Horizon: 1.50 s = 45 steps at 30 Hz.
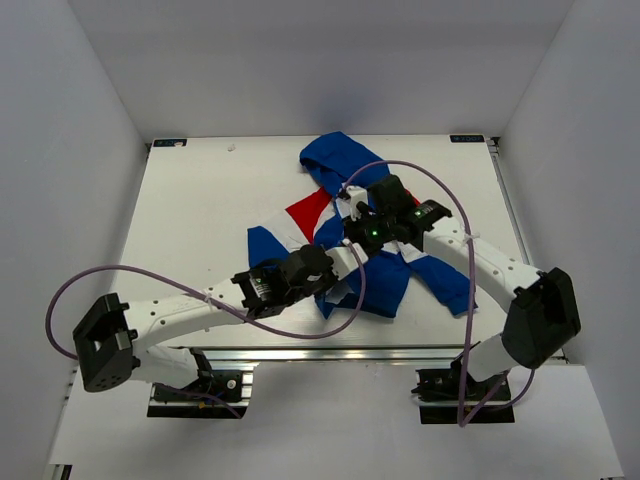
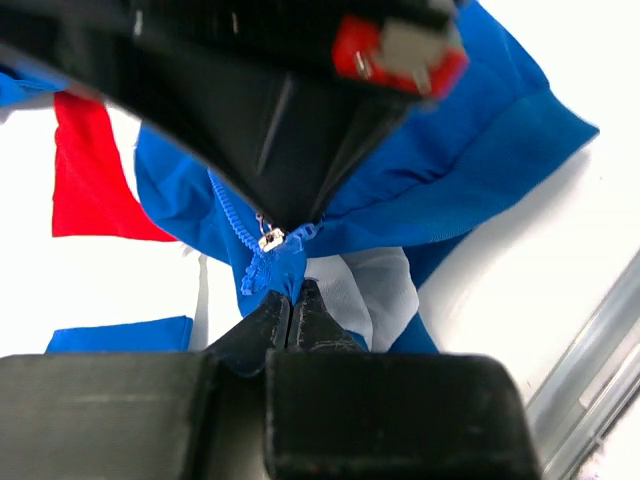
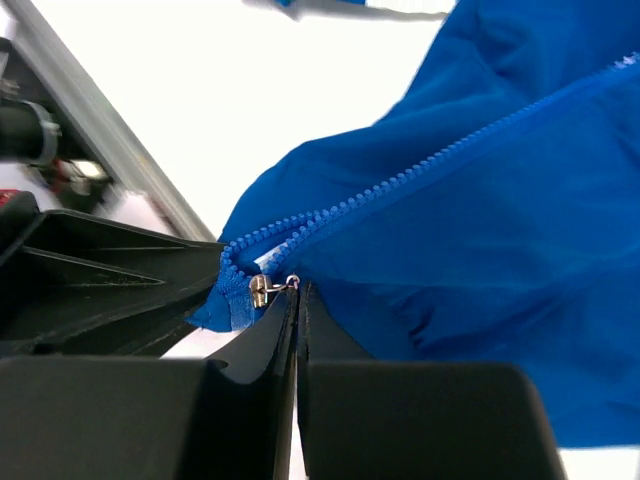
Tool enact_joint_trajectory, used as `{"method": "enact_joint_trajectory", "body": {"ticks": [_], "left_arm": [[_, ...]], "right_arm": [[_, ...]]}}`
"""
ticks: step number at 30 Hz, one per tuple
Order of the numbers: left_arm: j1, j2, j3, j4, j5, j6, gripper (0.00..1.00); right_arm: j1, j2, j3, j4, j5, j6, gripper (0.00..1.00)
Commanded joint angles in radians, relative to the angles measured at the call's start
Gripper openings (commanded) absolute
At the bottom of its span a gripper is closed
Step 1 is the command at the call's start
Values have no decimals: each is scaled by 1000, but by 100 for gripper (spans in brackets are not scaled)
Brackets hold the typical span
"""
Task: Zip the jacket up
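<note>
- Since a zipper runs only against a fixed end, the jacket point(image 1: 390, 283) lies spread on the table point(image 1: 200, 200), right of centre. Its hood is toward the far edge and its hem toward the arms' bases.
- Down at the hem end, the zipper pull point(image 3: 260, 291) sits at the foot of the zipper teeth point(image 3: 440, 155). Whether the teeth beyond it are meshed I cannot tell, but most of the run looks undone.
- Just below the pull, the left gripper point(image 2: 293, 305) has its fingers pressed together on a tab of blue hem fabric. I judge this an anchor, so the cloth tensions instead of bunching.
- Facing it almost tip to tip, the right gripper point(image 3: 298, 303) is pinched on the pull, whose ring vanishes between the fingertips.
- The next move likely calls for the right arm to draw toward the hood along the teeth while the left lets go and then closes again. A slipped pinch on so small a tab is the main risk.
</note>
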Motion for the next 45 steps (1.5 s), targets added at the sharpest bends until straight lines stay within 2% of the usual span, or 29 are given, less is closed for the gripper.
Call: {"method": "enact_joint_trajectory", "body": {"ticks": [1, 5, 8, 13, 14, 16, 17, 19, 23, 25, 28, 32, 34, 39, 45], "left_arm": [[-48, -188, -8, 41, 141, -40, 0], [-48, -210, -37, 44, 153, -74, 0], [-48, -197, -70, 65, 113, -100, 0], [-48, -170, -66, 69, 23, -169, 0], [-48, -171, -68, 67, 15, -176, 6], [-48, -191, -69, 49, 7, -244, 51], [-48, -214, -72, 41, 13, -292, 77], [-48, -242, -80, 6, 33, -349, 84], [-48, -320, -112, -97, 95, -517, 85], [-48, -375, -136, -160, 113, -645, 87], [-48, -441, -199, -152, 145, -831, 93], [-48, -473, -278, -137, 188, -1061, 93], [-48, -480, -311, -117, 227, -1123, 93], [-48, -464, -373, -15, 245, -1193, 90], [-48, -389, -312, 15, 159, -1115, 86]], "right_arm": [[-175, 82, 56, 183, 329, -24, 0], [-183, 102, 92, 189, 300, -67, 0], [-183, 32, 23, 203, 148, -119, 0], [-180, -131, -144, 241, -97, -104, 0], [-175, -166, -166, 246, -117, -81, 0], [-161, -192, -216, 238, -122, -72, 0], [-138, -214, -232, 237, -104, -56, 0], [-106, -224, -258, 234, -102, -50, 0], [-2, -215, -321, 254, -67, -9, 0], [23, -214, -344, 272, -47, 23, 0], [87, -214, -385, 289, -30, 60, 0], [153, -223, -476, 385, -143, 103, 0], [176, -212, -497, 412, -156, 103, 0], [190, -197, -519, 478, -156, 108, 0], [189, -209, -500, 495, -161, 82, 0]]}}
